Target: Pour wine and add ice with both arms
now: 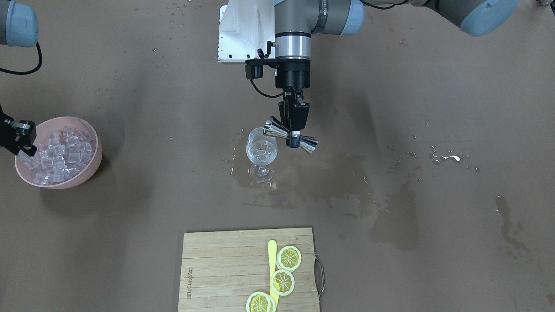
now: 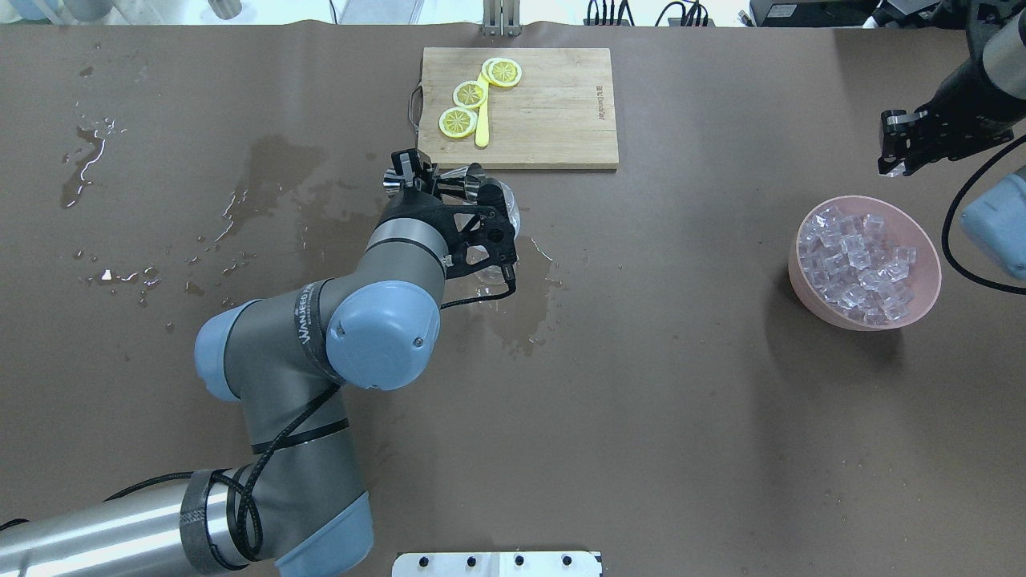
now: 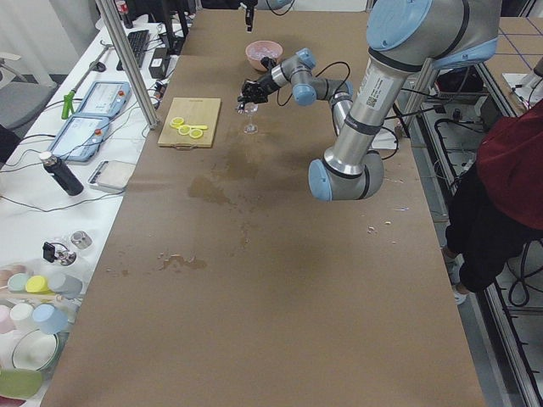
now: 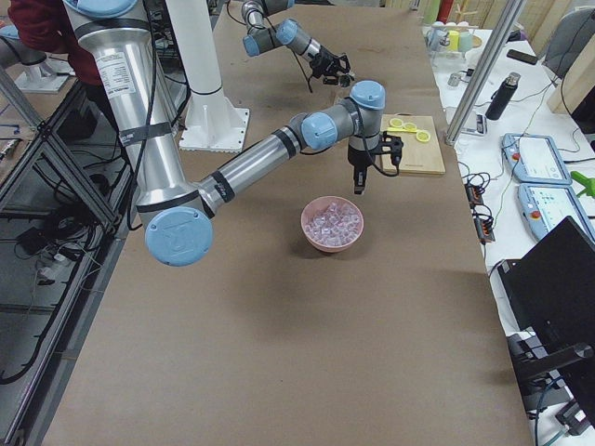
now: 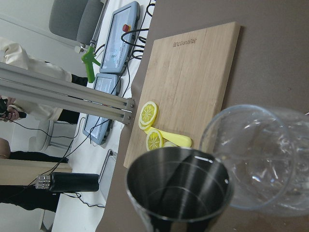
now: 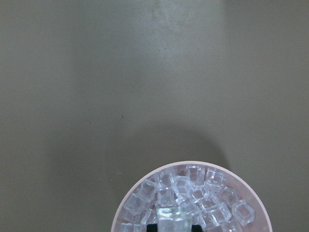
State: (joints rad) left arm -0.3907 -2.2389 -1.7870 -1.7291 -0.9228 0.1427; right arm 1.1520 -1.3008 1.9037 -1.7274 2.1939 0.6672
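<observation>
My left gripper point(image 1: 295, 137) is shut on the waist of a steel jigger point(image 1: 308, 145). The jigger lies tipped on its side with one cup's mouth at the rim of a stemmed glass point(image 1: 261, 152). In the left wrist view the jigger cup point(image 5: 178, 193) looks empty beside the glass point(image 5: 256, 164). A little clear wine seems to lie in the glass. The ice point(image 2: 862, 268) fills a pink bowl point(image 2: 801, 288). My right gripper point(image 2: 891, 148) hangs over the bowl's far rim, shut on one ice cube point(image 6: 171, 218).
A wooden cutting board point(image 1: 217, 268) with three lemon slices point(image 1: 288, 258) and a yellow stick lies across the table from me. Wet patches point(image 1: 390, 221) spread around the glass and toward my left. A person stands by the table in the exterior left view.
</observation>
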